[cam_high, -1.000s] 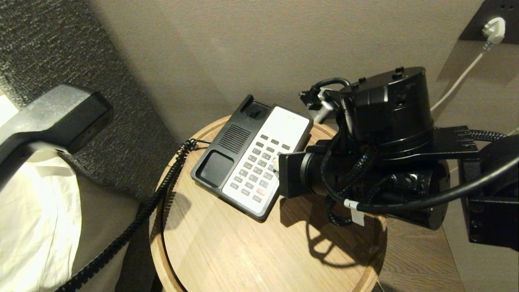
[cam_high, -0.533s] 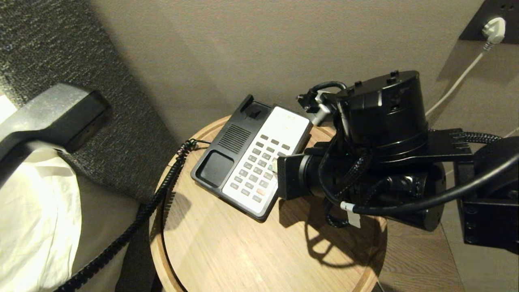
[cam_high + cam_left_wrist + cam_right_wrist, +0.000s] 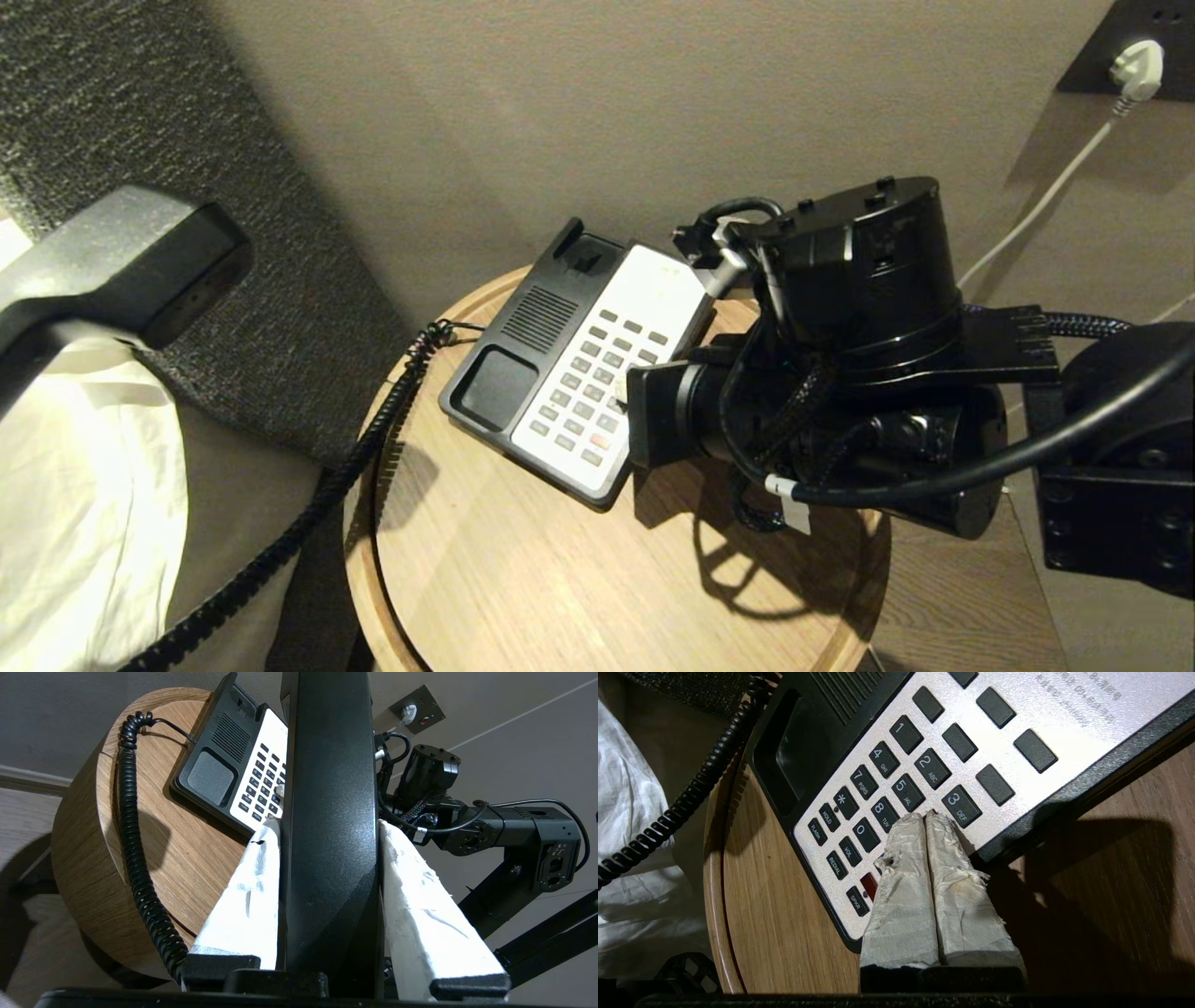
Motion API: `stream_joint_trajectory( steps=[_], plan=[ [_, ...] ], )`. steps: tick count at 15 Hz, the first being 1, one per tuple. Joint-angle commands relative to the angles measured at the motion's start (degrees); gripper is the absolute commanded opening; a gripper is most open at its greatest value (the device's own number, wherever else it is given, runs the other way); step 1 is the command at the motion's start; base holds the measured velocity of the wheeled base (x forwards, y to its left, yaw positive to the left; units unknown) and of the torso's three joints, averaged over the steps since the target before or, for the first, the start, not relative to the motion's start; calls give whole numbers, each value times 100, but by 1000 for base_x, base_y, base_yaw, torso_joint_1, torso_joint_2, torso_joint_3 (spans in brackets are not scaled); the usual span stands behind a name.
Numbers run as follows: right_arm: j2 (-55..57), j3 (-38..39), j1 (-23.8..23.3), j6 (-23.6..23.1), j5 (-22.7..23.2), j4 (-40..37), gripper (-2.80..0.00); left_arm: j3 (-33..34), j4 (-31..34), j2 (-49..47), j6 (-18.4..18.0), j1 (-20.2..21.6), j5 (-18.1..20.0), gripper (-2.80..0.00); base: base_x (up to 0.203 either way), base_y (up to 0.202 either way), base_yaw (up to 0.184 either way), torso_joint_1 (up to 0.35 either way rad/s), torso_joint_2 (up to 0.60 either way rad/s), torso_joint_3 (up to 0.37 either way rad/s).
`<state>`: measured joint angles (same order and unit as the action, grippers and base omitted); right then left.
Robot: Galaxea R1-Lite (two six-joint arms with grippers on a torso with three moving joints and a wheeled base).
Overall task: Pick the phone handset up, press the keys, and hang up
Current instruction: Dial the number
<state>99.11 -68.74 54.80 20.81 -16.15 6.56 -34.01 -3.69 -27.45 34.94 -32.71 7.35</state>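
Note:
The black phone handset (image 3: 121,271) hangs in the air at the left, off the phone base (image 3: 523,327). My left gripper (image 3: 327,828) is shut on the handset (image 3: 329,765), one white-wrapped finger on each side of its middle. The coiled cord (image 3: 355,467) runs from the base over the table's edge. My right gripper (image 3: 924,815) is shut with nothing in it. Its tips are down at the keys (image 3: 896,779), between the 5 and the 3. Whether they touch a key I cannot tell. In the head view the right arm (image 3: 840,373) covers the base's right edge.
The phone stands on a round wooden table (image 3: 523,579) with a raised rim. A bed with a white sheet (image 3: 75,504) and a dark padded headboard (image 3: 140,112) lie to the left. A white plug (image 3: 1137,67) sits in a wall socket at the upper right.
My right arm has moved only a touch left and down, its shut fingers still over the keypad. The left gripper and the handset have stayed where they were.

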Motion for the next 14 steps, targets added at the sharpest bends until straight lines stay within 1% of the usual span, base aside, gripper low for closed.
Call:
stream_joint_trajectory(
  steps=[1,7,14],
  plan=[
    [38,-34,5,11,-11,3,-280,5,-9,3,22,1,3,-280,0,0,0,0,0,0],
    [21,-74,264,20,31,17,-280,26,0,3,22,1,3,-280,0,0,0,0,0,0],
    [122,-91,286,20,7,21,-280,26,0,12,22,1,3,-280,0,0,0,0,0,0]
  ],
)
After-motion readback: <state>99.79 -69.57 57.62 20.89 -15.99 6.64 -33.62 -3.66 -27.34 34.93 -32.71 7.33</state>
